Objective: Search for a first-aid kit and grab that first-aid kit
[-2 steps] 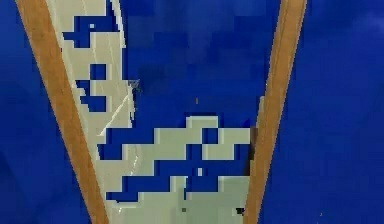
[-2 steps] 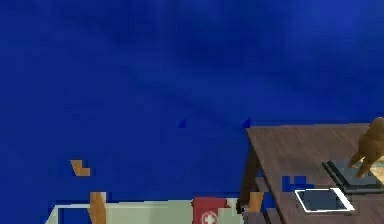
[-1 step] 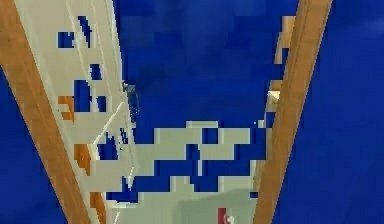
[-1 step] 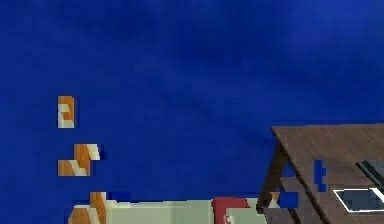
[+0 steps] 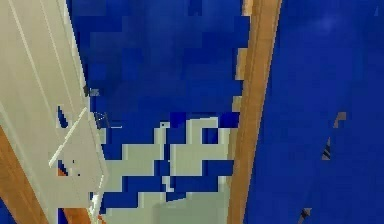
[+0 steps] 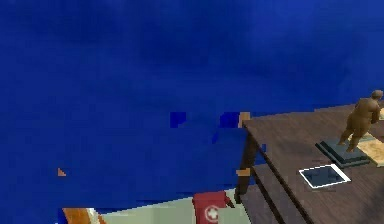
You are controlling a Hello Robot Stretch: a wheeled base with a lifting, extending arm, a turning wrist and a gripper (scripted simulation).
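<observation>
a red first-aid kit (image 6: 212, 212) with a round white badge lies low at the arm side view's bottom edge, just left of the dark wooden desk (image 6: 290, 150). on the desk stand a bronze statue (image 6: 360, 125) and a flat white-framed dark panel (image 6: 325, 176). a deep blue wall (image 6: 120, 90) rises behind. in the forward view, a white door (image 5: 45, 100) hangs left of a wooden door frame (image 5: 255, 110). whether the fingers are spread or pressed together cannot be told.

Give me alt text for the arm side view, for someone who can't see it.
A red case with a white mark, possibly the first-aid kit, sits at the bottom edge beside a dark wooden table bearing a bronze statue, against a blue wall.
</observation>
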